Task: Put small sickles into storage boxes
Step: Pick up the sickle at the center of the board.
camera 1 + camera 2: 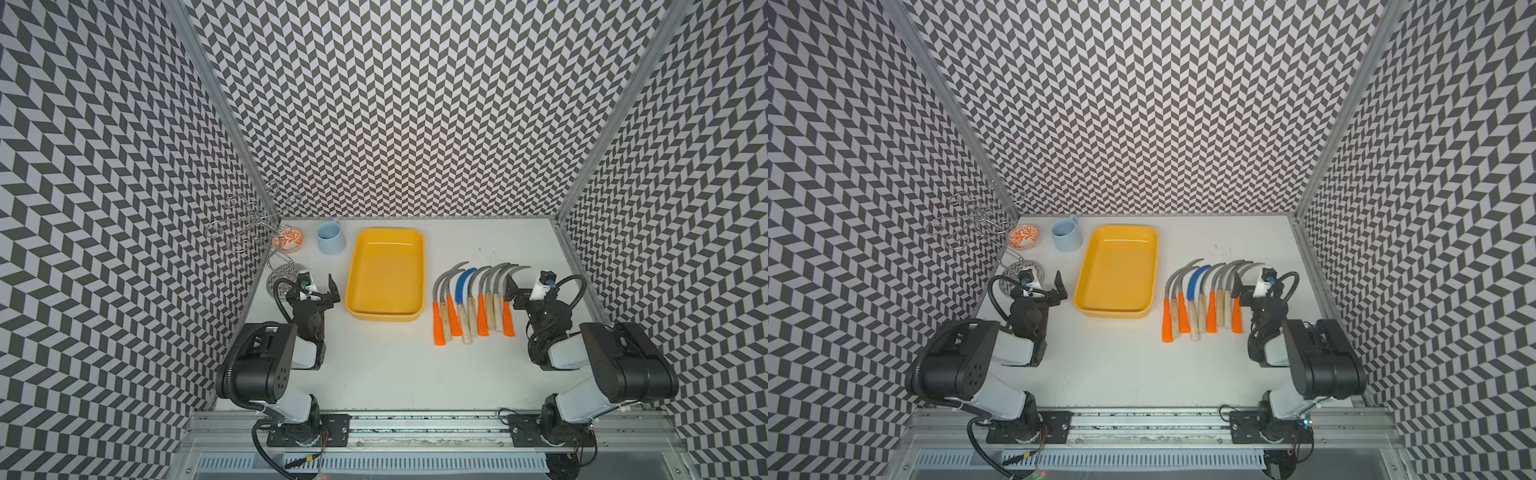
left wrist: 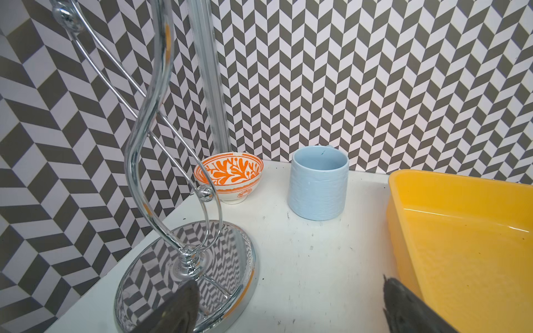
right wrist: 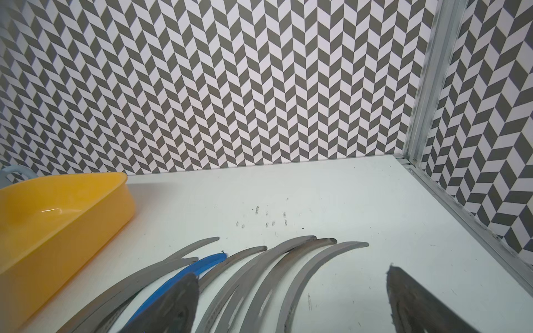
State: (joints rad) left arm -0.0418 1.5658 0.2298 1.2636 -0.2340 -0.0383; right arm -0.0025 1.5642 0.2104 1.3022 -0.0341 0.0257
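Your cell: white tabletop (image 1: 395, 365), lightly scuffed, boxed in by grey-and-white chevron walls (image 1: 415, 104). Yellow tray (image 1: 388, 318) sits mid-table. Small sickles (image 1: 473, 299) lie in a row on the table just right of it, blades toward the back wall. Left gripper (image 2: 288, 281) and right gripper (image 3: 291, 271) both stand spread, holding nothing. The right seems to hover over the row's outer edge.

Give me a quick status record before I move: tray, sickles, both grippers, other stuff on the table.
tray: yellow, empty, mid-table
sickles: in a row on the table, right of the tray; none inside
left gripper: open, empty, beside the tray
right gripper: open, empty, over the row's right end
other: blue mug, orange-patterned bowl, chrome stand, far left corner
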